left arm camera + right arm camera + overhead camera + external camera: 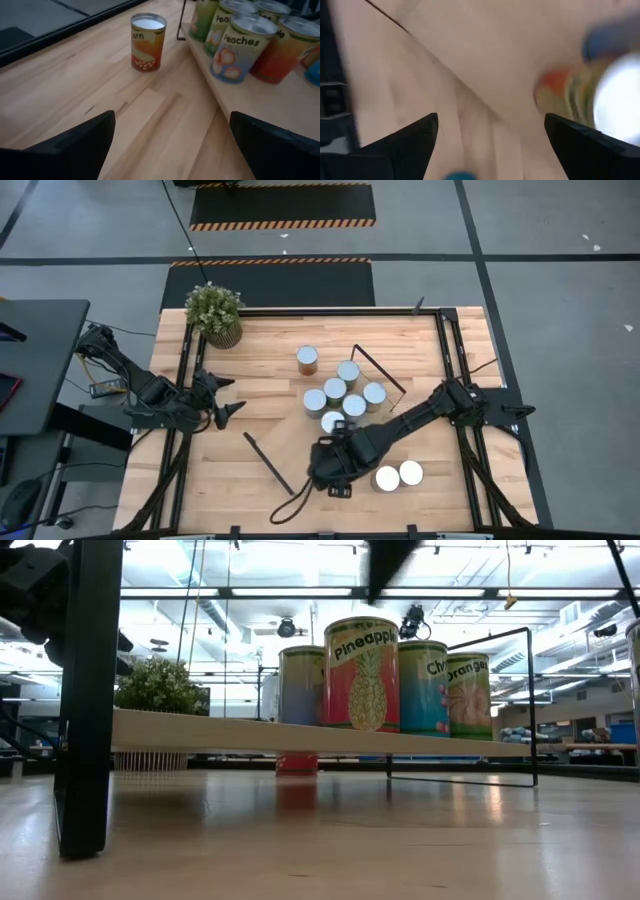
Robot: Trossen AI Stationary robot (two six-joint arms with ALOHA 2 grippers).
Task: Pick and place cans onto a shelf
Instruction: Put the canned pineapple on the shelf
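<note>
Several cans (335,388) stand upright on the shelf (290,442), a light board lying slantwise mid-table; the low view shows them (361,673) side by side on the board (300,735). One orange-labelled can (307,360) (148,42) stands on the table beyond the shelf. Two more cans (387,478) (411,472) stand on the table near the front right. My right gripper (330,478) (491,120) hovers open just left of those two, pointing down, nothing between its fingers; a blurred can (610,95) shows off to one side. My left gripper (232,395) (172,117) waits open at the left.
A potted plant (213,312) stands at the far left corner. The shelf's black wire frames (270,465) (380,370) stick out at both short ends. A black rail (455,360) runs along the table's right side. Bare tabletop lies between the left gripper and the shelf.
</note>
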